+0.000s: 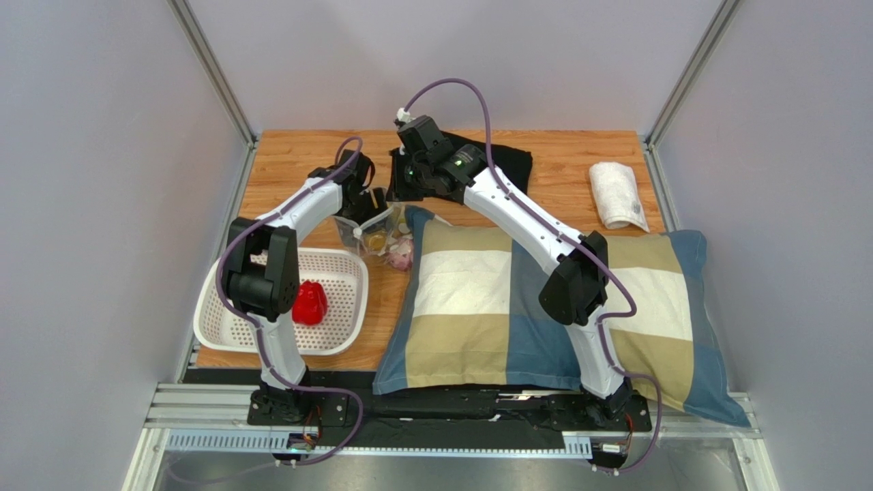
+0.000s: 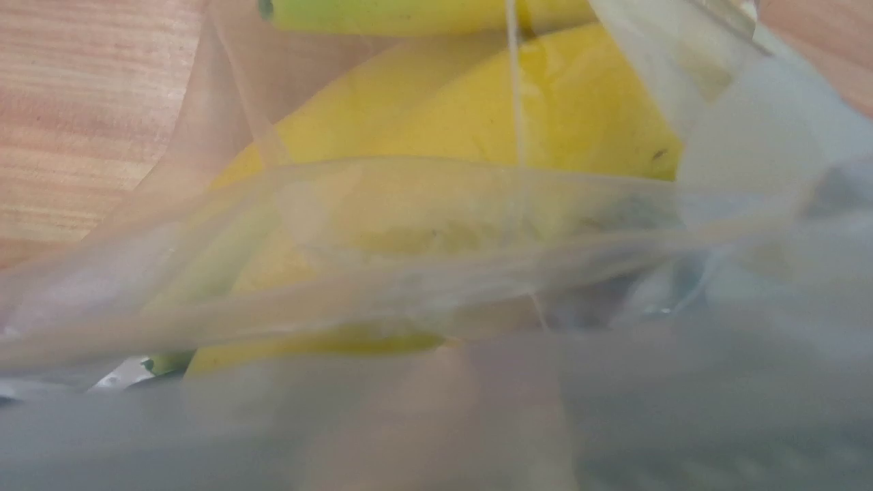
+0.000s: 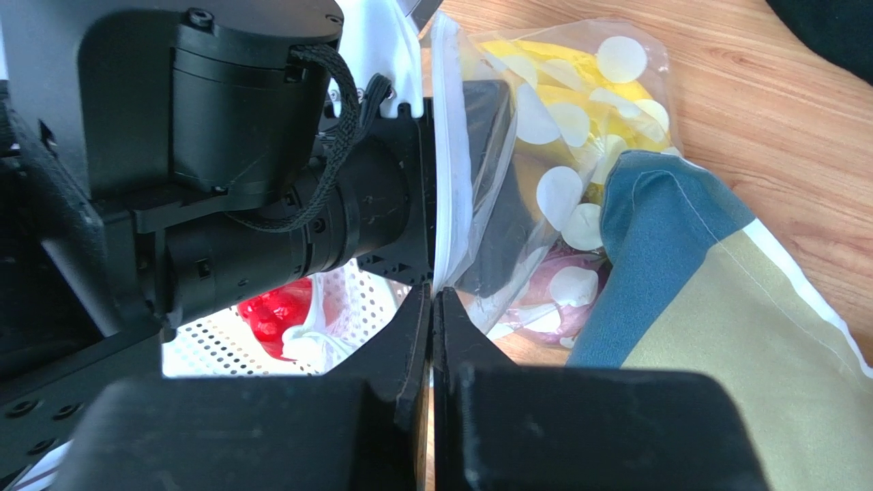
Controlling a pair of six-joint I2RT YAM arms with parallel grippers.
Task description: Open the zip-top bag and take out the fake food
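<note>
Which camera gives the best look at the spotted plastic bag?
The right wrist view: the zip-top bag fills its middle, white spots and the fake food inside plain, its rim pinched in the right gripper. The top view shows it small between the arms; the left wrist view, only blurred film over a yellow banana.

Top: high, rear, looking down on whole table [image 1: 558, 169]. Both wrists: very close on zip-top bag [image 3: 553, 133], also in top.
</note>
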